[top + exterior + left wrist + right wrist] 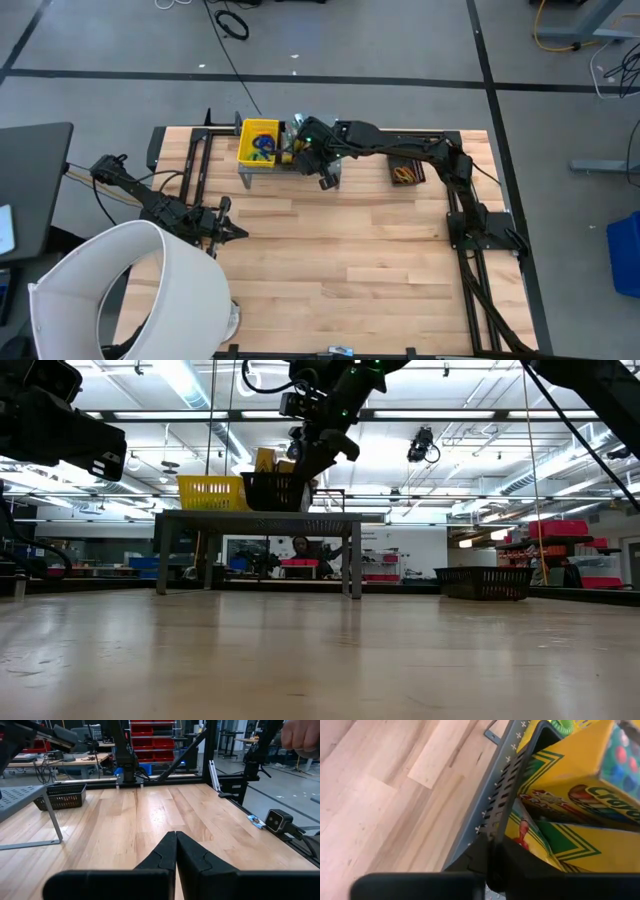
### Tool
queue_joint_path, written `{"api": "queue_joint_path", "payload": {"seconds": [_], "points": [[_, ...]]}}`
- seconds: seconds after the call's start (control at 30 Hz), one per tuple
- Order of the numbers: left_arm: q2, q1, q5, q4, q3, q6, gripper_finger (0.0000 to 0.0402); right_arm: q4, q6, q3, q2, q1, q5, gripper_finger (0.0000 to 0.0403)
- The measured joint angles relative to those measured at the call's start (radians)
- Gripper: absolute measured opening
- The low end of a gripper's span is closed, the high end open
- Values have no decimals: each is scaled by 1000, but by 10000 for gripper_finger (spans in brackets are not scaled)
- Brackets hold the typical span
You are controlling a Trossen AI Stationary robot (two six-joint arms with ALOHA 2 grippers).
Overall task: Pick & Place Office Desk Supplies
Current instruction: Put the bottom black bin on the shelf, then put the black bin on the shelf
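crayon boxes (580,820): you see yellow-and-green boxes packed tilted inside the dark mesh basket (507,790), against its wall.
elastic loops (263,146): blue and green ones lie in the yellow bin (243,150), just beside that basket.
green coil (566,725): at the basket's far rim.

Rows of long ceiling strip lights (190,380) are flooding the room evenly, and the pale wooden tabletop (340,250) is showing only faint, soft shadows. In the low view, that tabletop is catching a dull sheen and blurring close to the lens. In the right wrist view, the yellow-and-green crayon boxes (570,820) are looking soft, slightly out of focus.
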Motion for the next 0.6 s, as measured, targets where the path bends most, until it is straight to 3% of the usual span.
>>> {"api": "queue_joint_path", "payload": {"seconds": [0.23, 0.37, 0.6], "points": [[0, 0, 0, 0, 0, 0, 8, 6, 8, 0, 0, 4, 38, 96], [0, 0, 0, 0, 0, 0, 8, 6, 9, 0, 0, 18, 109, 120], [0, 0, 0, 0, 0, 0, 8, 8, 11, 0, 0, 45, 143, 152]]}}
